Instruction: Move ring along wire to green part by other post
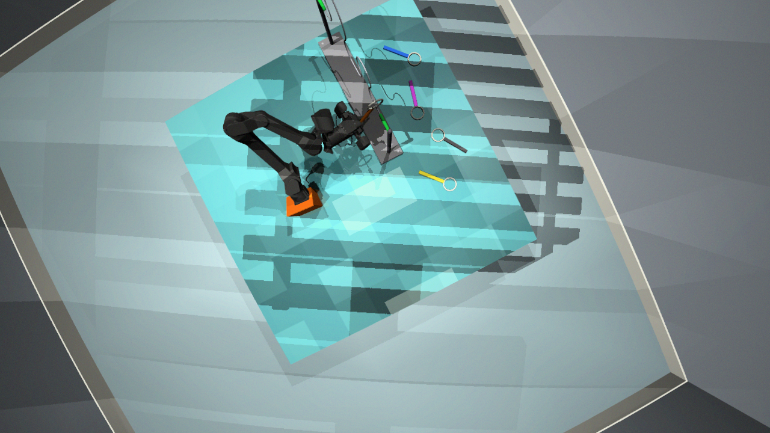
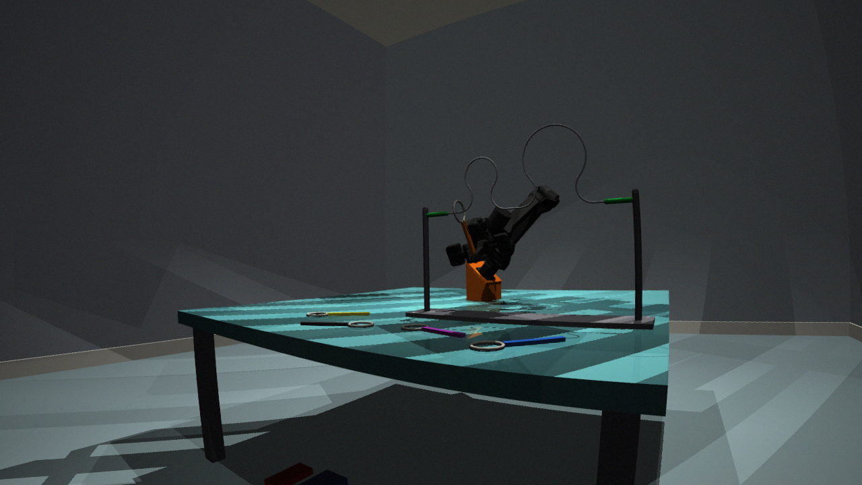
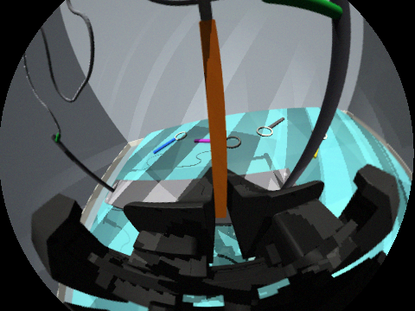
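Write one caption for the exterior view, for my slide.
Claw grips orange handle; its ring is near the left post's green wire part.

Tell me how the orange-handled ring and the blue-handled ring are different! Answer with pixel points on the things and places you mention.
The orange-handled ring (image 1: 373, 101) (image 2: 454, 211) is up in the air, but the blue-handled ring (image 1: 414, 59) (image 2: 487, 347) (image 3: 181, 136) lies on the table. The claw (image 2: 471, 252) (image 3: 216, 171) grips the orange handle; nothing holds the blue one. The orange handle points steeply downward from its ring, while the blue handle lies flat. Both are round rings with long, straight handles.
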